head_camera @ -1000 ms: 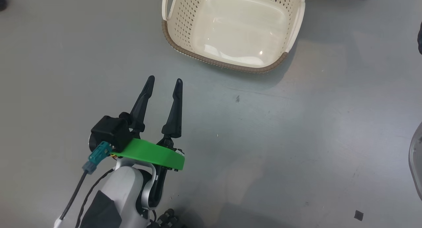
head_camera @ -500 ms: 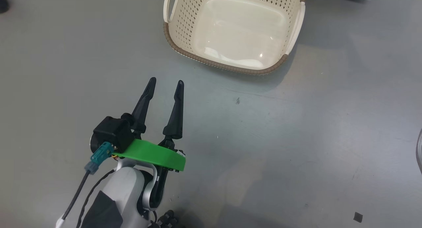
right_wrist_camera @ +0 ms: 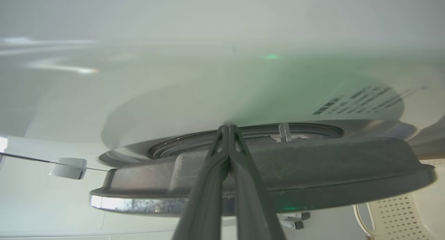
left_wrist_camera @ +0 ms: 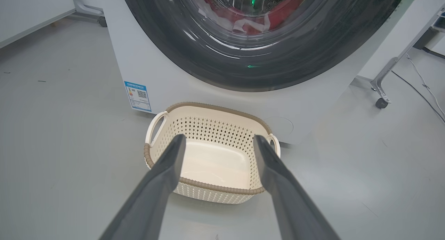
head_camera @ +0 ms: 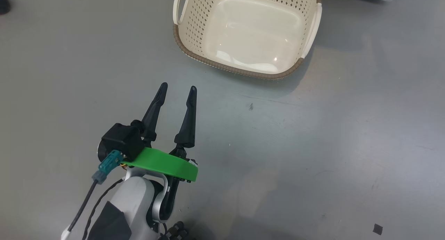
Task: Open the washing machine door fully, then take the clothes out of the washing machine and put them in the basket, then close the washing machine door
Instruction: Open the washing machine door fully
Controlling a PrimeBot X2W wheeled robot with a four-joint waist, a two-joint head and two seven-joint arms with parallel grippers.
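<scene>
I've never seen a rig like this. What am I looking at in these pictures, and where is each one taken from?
This is a wheeled robot with two arms, doing laundry. One picture looks down from its head. There the left gripper, jaws open and holding nothing, hangs over a grey floor near an empty cream basket. Another comes from a camera on the left wrist. It looks along the jaws at the basket and the white washing machine behind it, with red clothes inside. The last is from the right wrist. It shows the right gripper, jaws shut, with its tips at the dark-rimmed washing machine door. I cannot tell how far the door is open.
</scene>
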